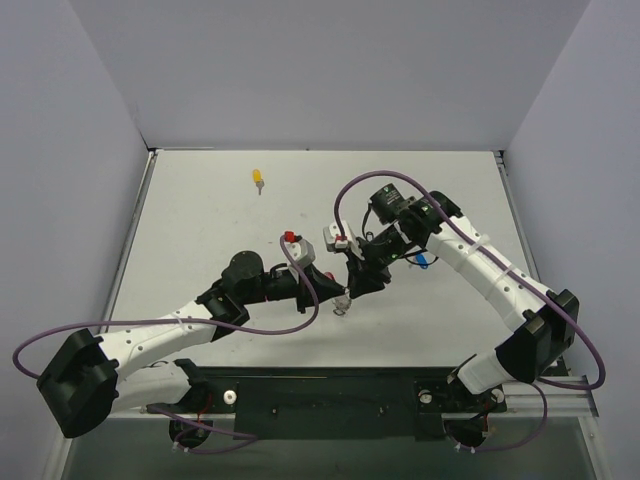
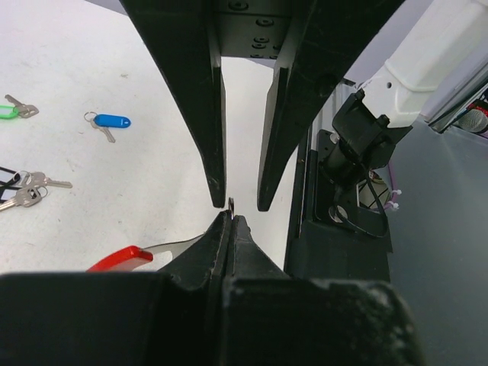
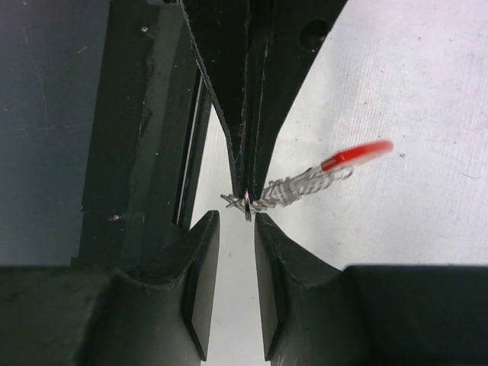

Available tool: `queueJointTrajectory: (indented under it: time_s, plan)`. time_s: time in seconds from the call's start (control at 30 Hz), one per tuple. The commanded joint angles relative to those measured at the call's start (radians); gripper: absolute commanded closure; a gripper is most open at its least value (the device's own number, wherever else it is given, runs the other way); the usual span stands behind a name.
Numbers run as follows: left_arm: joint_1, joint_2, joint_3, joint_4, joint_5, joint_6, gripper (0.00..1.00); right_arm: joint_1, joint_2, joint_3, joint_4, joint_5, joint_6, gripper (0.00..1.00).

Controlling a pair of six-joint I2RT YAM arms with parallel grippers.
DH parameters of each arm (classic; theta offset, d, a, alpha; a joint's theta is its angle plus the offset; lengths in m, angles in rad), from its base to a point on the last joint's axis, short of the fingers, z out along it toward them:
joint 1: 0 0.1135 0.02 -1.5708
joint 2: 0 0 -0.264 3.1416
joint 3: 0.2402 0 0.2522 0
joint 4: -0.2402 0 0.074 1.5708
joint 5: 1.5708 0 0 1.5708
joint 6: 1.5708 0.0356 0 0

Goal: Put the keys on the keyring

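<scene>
Keyring (image 3: 305, 183) pinched closed in our left gripper (image 2: 230, 215); right gripper (image 3: 231, 221) open around it. Next: blue key (image 2: 113, 121), 2 o'clock.

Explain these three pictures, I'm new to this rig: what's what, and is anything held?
Two robot arms work at a white table. The top picture looks down from above; the other two come from a camera on each wrist. The left gripper is shut on the silver metal keyring with a red arc. The right gripper is open, fingers either side of the ring's tip. Loose on the table lie a blue-headed key, a green-headed key and a yellow-headed key.
</scene>
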Motion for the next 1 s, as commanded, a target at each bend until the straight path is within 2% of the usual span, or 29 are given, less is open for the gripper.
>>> queueJointTrajectory:
  time_s: [0.0,0.1,0.27,0.4,0.6,0.7,0.8,0.87,0.97]
  plan:
    - [-0.003,-0.005,0.004,0.095,-0.001,-0.019,1.00,0.015,0.013,0.021,-0.021,-0.057,-0.015,0.79]
    - [-0.003,-0.005,0.001,0.098,-0.001,-0.020,1.00,0.017,0.016,0.021,-0.025,-0.060,-0.020,0.80]
    - [-0.005,-0.003,-0.001,0.101,-0.003,-0.019,1.00,0.015,0.016,0.015,-0.038,-0.077,-0.035,0.92]
    - [-0.005,-0.003,-0.001,0.101,-0.005,-0.016,1.00,0.015,0.020,0.015,-0.042,-0.080,-0.041,0.97]
    - [-0.003,-0.006,-0.001,0.101,-0.006,-0.017,1.00,0.015,0.026,0.007,-0.045,-0.083,-0.046,0.89]
    - [-0.003,-0.008,-0.001,0.101,-0.006,-0.017,1.00,0.017,0.027,0.006,-0.045,-0.086,-0.048,0.88]
    - [-0.003,-0.006,-0.001,0.101,-0.011,-0.017,1.00,0.015,0.027,0.006,-0.048,-0.094,-0.051,0.92]
    - [-0.003,-0.008,-0.003,0.101,-0.014,-0.017,1.00,0.015,0.029,0.006,-0.053,-0.100,-0.052,1.00]
    - [-0.003,-0.008,-0.003,0.101,-0.020,-0.023,1.00,0.015,0.030,0.012,-0.062,-0.109,-0.051,1.00]
